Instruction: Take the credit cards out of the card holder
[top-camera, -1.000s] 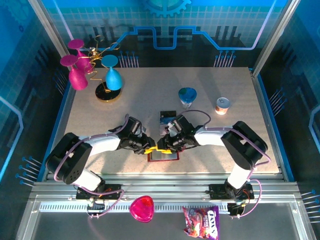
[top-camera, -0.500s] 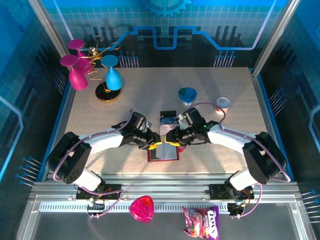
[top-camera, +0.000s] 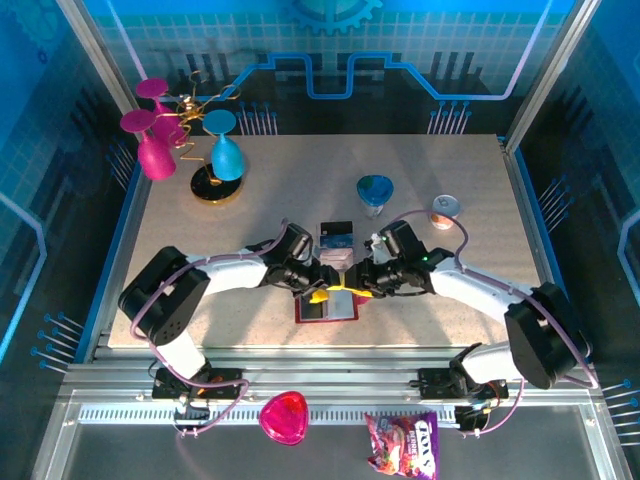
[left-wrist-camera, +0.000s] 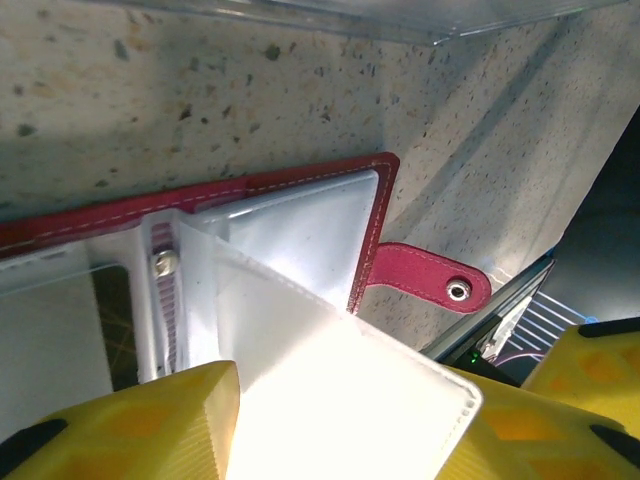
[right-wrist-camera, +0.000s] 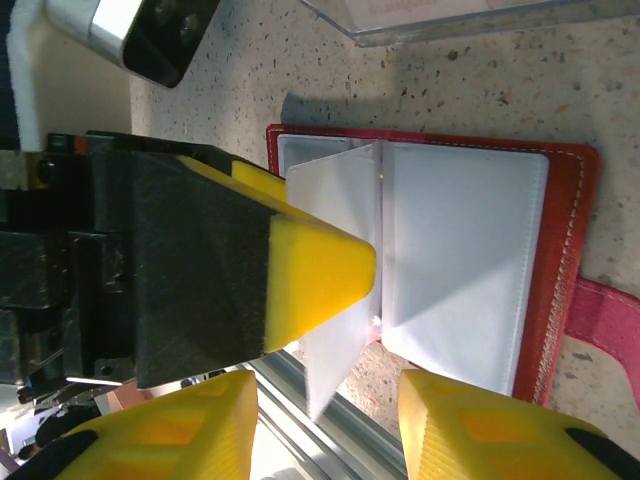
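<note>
The card holder (top-camera: 327, 310) lies open on the table, dark red with a snap tab (left-wrist-camera: 420, 280) and whitish clear pockets (right-wrist-camera: 465, 260). One pocket leaf (left-wrist-camera: 330, 350) stands up from its spine. My left gripper (top-camera: 318, 292) (left-wrist-camera: 340, 405) is open, and the leaf lies across the gap between its yellow fingers. My right gripper (top-camera: 357, 290) (right-wrist-camera: 325, 405) is open just right of it, with the leaf's free edge hanging between its fingers, untouched. Black (top-camera: 337, 228), blue (top-camera: 337, 241) and pale (top-camera: 338, 258) credit cards sit on a clear stand behind the holder.
The clear stand's edge (right-wrist-camera: 450, 20) lies just beyond the holder. Farther back stand a blue cup (top-camera: 375, 192) and a small can (top-camera: 445, 210). Pink and blue goblets (top-camera: 185, 145) are at the back left. A pink heart (top-camera: 285, 417) and a candy bag (top-camera: 402, 445) lie on the front rail.
My left gripper has shifted right over the holder and its jaws have widened. The right arm has swung out to the right. A pocket leaf now stands up between the grippers.
</note>
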